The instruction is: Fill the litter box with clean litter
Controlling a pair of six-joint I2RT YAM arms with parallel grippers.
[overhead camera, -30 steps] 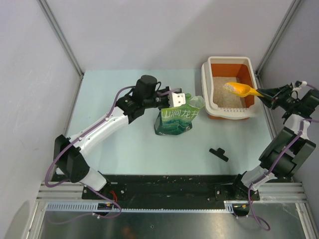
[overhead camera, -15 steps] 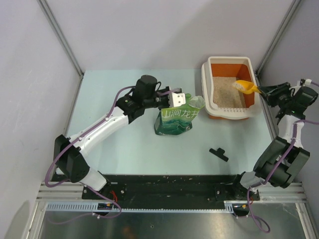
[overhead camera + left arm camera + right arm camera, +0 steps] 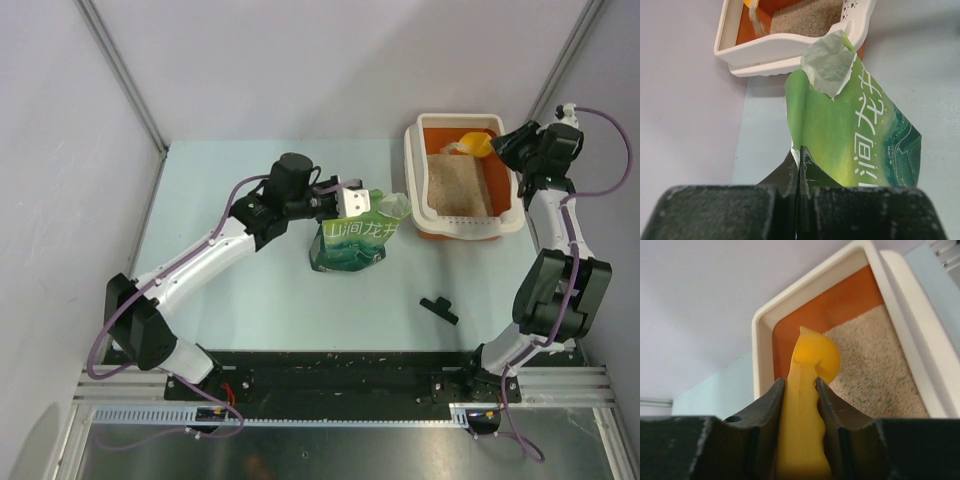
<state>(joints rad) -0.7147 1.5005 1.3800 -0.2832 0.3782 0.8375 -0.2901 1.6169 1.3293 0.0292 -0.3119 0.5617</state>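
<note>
1. The right end effector (image 3: 499, 147) is closed on the handle of a yellow-orange scoop (image 3: 476, 143). In the right wrist view its two fingers (image 3: 769, 407) press the handle from both sides.
2. The scoop reaches over the far right corner of the litter box (image 3: 462, 226), and its bowl is above the orange far part of the floor.
3. In the left wrist view a thin pale streak shows below the scoop (image 3: 748, 3). It looks like granules, but I cannot tell for sure.
4. The litter box stands at the far right corner of the desk (image 3: 250, 290), close to the right wall.
5. The clean litter (image 3: 458, 186) lies inside the litter box as a sandy layer. It covers the near and middle part of the floor, while a strip at the far wall is bare orange.
6. The left end effector (image 3: 352, 200) is closed on the top edge of a green bag (image 3: 350, 243). In the left wrist view the jaws are shut together, with the thin edge of the bag (image 3: 850, 135) between them.
7. The green bag stands upright on the desk, just beside the left near corner of the litter box. Its torn top points toward the white rim (image 3: 785, 47); I cannot tell if they touch.
8. A small black object (image 3: 439, 309) lies on the desk, nearer to the arm bases and well apart from the litter box.
</note>
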